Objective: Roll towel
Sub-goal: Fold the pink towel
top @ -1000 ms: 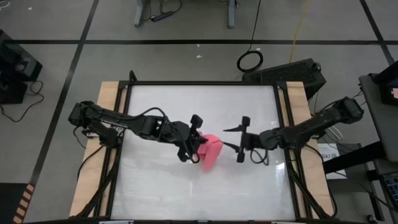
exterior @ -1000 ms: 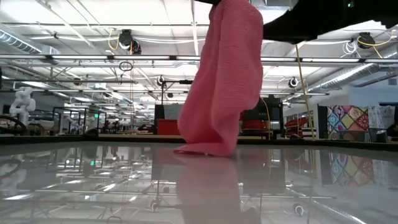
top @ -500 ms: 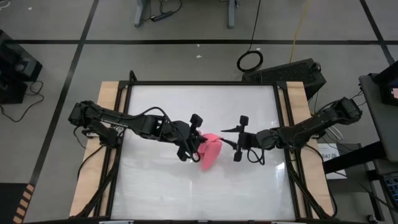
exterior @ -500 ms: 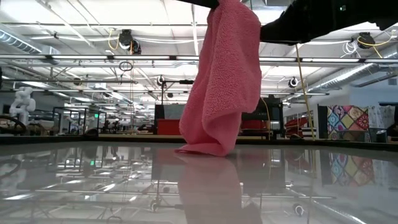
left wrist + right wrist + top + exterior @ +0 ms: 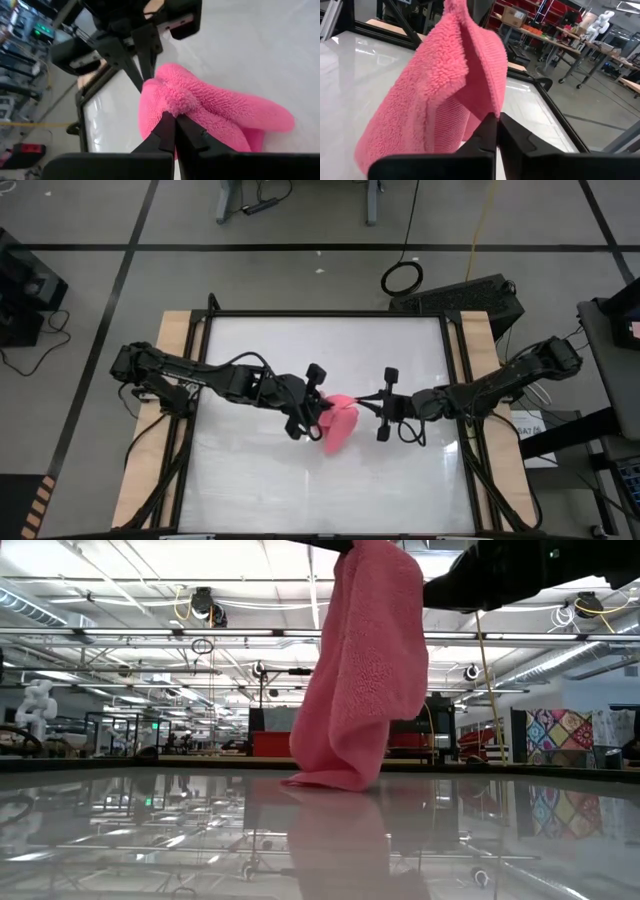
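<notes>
From my station, the left gripper (image 5: 318, 412) is clamped on the upper edge of the small bright pink, fuzzy cloth towel (image 5: 340, 423), holding it lifted over the middle of the glossy white table (image 5: 250, 480). In the low view the towel (image 5: 360, 670) hangs in a long drape with its bottom fold resting on the table. To the towel's right, the right gripper (image 5: 366, 404) has just snapped closed: a second ago its fingers stood wide and clear of the cloth, and now they have moved in and pinch the towel's near edge, as its wrist view shows with the fingers (image 5: 487, 132) meeting against the pink pile. I judge both arms now hold the towel, so it can be spread or laid flat before rolling. The towel itself has hardly shifted.
</notes>
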